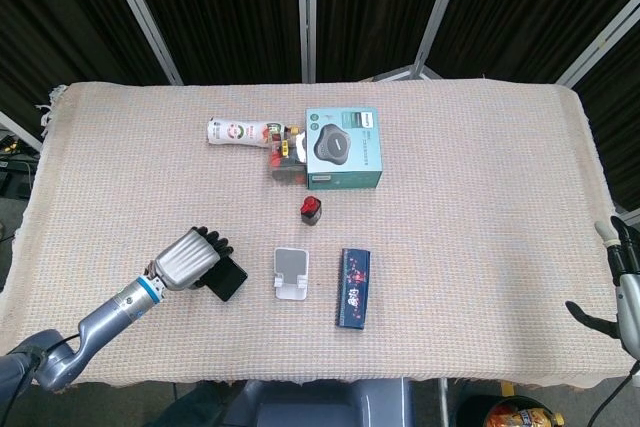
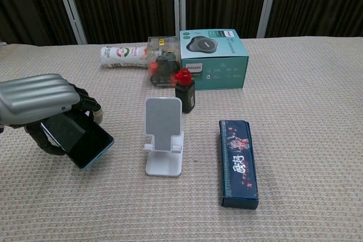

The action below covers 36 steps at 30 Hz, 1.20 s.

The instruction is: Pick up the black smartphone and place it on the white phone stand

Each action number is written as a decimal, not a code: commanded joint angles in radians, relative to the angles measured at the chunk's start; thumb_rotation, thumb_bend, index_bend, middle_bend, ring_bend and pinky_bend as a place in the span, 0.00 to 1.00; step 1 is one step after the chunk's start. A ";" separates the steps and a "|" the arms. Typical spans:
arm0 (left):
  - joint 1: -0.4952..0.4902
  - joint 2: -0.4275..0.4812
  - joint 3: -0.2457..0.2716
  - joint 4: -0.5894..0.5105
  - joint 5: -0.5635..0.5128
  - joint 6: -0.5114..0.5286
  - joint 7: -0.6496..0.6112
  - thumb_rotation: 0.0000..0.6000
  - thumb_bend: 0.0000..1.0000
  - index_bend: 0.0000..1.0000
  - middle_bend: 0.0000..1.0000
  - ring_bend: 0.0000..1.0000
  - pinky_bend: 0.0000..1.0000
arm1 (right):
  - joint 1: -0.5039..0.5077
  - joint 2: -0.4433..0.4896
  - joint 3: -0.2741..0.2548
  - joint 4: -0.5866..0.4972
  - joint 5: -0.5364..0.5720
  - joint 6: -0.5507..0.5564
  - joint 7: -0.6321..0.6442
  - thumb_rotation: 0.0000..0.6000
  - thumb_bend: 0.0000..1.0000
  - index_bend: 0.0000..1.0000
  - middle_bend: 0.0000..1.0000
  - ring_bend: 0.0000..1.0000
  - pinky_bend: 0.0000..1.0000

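My left hand grips the black smartphone and holds it tilted, lifted off the cloth, left of the white phone stand. The stand sits upright and bare at the table's front middle. My right hand shows only at the head view's right edge, beside the table and far from the phone, holding nothing, fingers apart.
A dark patterned box lies right of the stand. Behind it stands a small bottle with a red cap. Further back are a teal box, a lying white bottle and a clear packet.
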 commanded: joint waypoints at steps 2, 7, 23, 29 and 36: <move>-0.017 0.108 -0.054 -0.130 0.060 0.107 0.147 1.00 0.00 0.61 0.40 0.46 0.42 | -0.006 0.010 -0.003 -0.005 -0.016 0.010 0.020 1.00 0.00 0.00 0.00 0.00 0.00; -0.063 0.174 -0.109 -0.241 0.132 0.130 0.338 1.00 0.00 0.61 0.40 0.46 0.42 | -0.013 0.021 -0.006 -0.005 -0.030 0.018 0.043 1.00 0.00 0.00 0.00 0.00 0.00; -0.256 0.126 -0.128 -0.200 0.345 -0.071 0.688 1.00 0.00 0.60 0.38 0.46 0.41 | -0.021 0.045 -0.006 0.011 -0.027 0.020 0.120 1.00 0.00 0.00 0.00 0.00 0.00; -0.286 0.099 -0.120 -0.184 0.357 -0.118 0.719 1.00 0.00 0.60 0.38 0.46 0.41 | -0.020 0.049 -0.006 0.017 -0.024 0.014 0.136 1.00 0.00 0.00 0.00 0.00 0.00; -0.308 0.076 -0.112 -0.201 0.341 -0.193 0.761 1.00 0.00 0.59 0.37 0.46 0.40 | -0.020 0.056 -0.007 0.019 -0.029 0.011 0.160 1.00 0.00 0.00 0.00 0.00 0.00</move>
